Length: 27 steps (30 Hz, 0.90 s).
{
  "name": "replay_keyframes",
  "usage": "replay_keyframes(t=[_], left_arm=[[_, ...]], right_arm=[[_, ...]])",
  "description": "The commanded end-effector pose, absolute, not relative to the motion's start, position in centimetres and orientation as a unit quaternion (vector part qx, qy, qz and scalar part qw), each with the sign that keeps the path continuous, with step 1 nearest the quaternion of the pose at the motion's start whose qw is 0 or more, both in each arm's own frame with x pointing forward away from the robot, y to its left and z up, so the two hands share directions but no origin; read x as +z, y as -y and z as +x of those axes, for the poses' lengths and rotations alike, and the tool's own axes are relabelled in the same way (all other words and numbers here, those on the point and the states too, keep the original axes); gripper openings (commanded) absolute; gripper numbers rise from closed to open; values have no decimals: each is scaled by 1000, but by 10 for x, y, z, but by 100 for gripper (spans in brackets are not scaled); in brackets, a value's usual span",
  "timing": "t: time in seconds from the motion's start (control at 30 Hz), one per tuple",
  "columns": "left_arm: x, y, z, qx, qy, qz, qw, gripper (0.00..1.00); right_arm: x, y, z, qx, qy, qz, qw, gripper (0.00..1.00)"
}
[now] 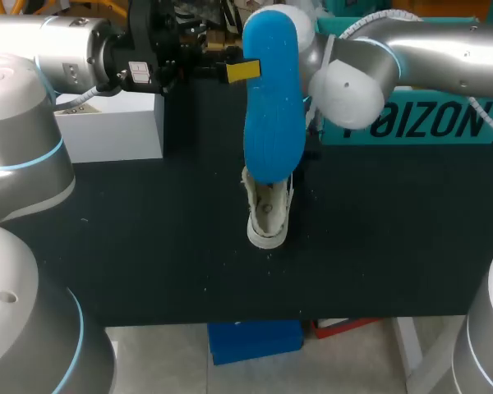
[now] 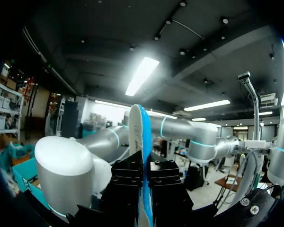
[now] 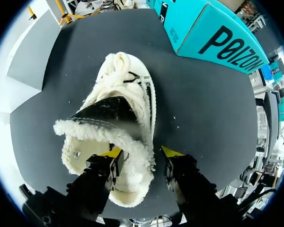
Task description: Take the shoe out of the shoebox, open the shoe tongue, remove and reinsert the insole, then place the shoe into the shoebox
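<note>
My left gripper (image 1: pixel 242 71) holds a blue insole (image 1: pixel 273 98) upright high above the table. In the left wrist view the insole (image 2: pixel 141 142) runs edge-on between the black fingers, which are shut on it (image 2: pixel 143 163). A white fleece-lined shoe (image 1: pixel 269 215) lies on the black table beneath the insole. In the right wrist view the shoe (image 3: pixel 118 109) has its tongue pulled up. My right gripper (image 3: pixel 142 152) stands open astride the collar wall at the tongue end, one yellow tip inside the shoe and the other outside, clear of it. In the head view the insole hides my right gripper.
The teal shoebox (image 1: pixel 411 123) sits at the back right of the table, beside my right arm (image 1: pixel 419 45); it also shows beyond the shoe (image 3: pixel 213 33). A white box (image 1: pixel 107 125) stands at the back left. The black tabletop (image 1: pixel 148 238) is bare around the shoe.
</note>
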<state>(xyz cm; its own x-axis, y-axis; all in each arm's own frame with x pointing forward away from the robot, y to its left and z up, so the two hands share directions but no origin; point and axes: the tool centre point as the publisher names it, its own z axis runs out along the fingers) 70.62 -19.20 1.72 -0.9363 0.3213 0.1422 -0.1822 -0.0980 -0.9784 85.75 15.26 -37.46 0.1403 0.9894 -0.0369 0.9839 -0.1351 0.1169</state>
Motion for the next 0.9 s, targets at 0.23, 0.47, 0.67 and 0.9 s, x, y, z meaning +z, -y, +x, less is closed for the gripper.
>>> replay_keyframes(t=[0.23,0.47,0.67,0.9], left_arm=[[16,194,706,740,649,-53,168,0],[16,194,706,740,649,-53,168,0],[16,194,706,740,649,-53,168,0],[16,194,706,740,649,-53,168,0]], right_arm=[[-340,-131,854,178,-643,739,-91,100],[-309,-131,856,307,-641,686,-155,100],[-286,-131,855,414,-644,616,-187,100],[-286,-131,855,414,-644,616,-187,100]])
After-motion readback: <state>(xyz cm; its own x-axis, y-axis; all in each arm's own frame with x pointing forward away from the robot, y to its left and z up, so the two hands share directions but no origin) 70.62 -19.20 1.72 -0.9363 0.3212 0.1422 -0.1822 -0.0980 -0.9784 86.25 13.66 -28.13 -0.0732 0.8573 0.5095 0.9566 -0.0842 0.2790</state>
